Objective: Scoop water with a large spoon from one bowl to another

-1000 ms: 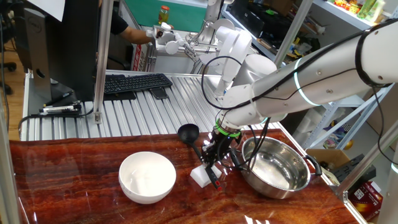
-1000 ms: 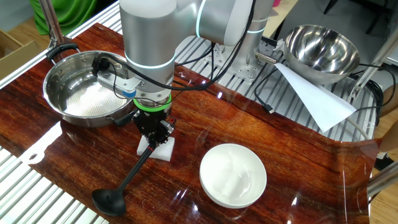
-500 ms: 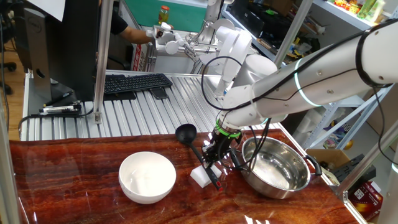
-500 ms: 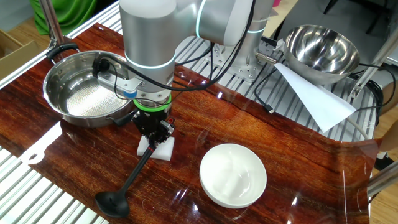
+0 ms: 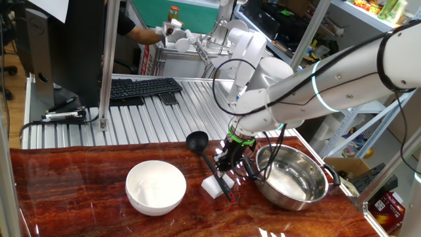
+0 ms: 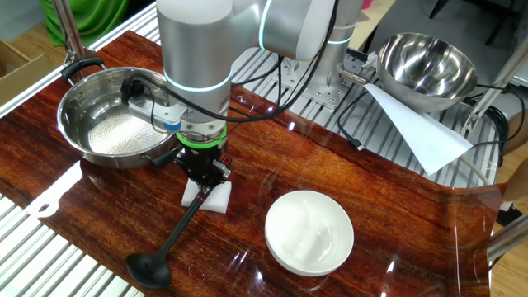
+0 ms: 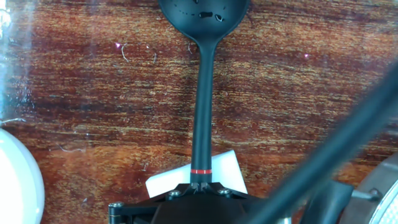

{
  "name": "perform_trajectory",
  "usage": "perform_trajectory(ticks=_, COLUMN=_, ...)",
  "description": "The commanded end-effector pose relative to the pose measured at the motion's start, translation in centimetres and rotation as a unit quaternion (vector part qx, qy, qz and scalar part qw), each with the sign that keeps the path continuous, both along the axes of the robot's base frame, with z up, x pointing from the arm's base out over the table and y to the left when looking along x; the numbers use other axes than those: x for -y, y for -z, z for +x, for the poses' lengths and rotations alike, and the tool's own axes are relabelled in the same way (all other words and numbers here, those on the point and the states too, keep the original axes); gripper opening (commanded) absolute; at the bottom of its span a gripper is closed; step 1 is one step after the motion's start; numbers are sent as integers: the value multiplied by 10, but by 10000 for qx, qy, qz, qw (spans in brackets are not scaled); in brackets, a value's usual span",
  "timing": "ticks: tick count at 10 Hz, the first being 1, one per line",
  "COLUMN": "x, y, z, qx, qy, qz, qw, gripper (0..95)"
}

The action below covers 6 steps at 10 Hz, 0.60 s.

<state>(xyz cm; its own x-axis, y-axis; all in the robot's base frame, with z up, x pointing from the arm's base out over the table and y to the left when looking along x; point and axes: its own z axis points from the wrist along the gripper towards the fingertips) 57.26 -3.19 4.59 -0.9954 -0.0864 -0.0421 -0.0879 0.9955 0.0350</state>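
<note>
Hand (image 6: 208, 178): clamped on the ladle (image 6: 172, 238) handle's middle, over the white block (image 6: 216, 198).
Change: jaws narrowed; ladle cup shifted slightly.
Steel bowl (image 6: 78, 115): just beside hand.
White bowl (image 6: 309, 233): near, opposite side.

My arm (image 5: 329, 85) is white and silver-grey, with glowing cyan rings at the joints. A green ring sits above my black fingers (image 6: 204, 171). Black cables loop along the wrist. Small screws show on the black mount.
</note>
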Motion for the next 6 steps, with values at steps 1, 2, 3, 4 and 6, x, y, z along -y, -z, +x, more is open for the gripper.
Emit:
perform_trajectory(ticks=1, x=0, y=0, z=-2, qx=-52, qy=-38, qz=-21, qw=10000, gripper=0)
perform_trajectory(ticks=2, x=0, y=0, z=-2, qx=-87, qy=-69, qz=-14, qw=9999, gripper=0)
perform_trajectory(ticks=3, x=0, y=0, z=-2, qx=-85, qy=-72, qz=4, qw=9999, gripper=0)
perform_trajectory(ticks=4, x=0, y=0, z=-2, qx=-74, qy=-88, qz=8, qw=9999, gripper=0)
perform_trajectory(ticks=6, x=0, y=0, z=-2, qx=-87, qy=-189, qz=3, qw=9998, gripper=0)
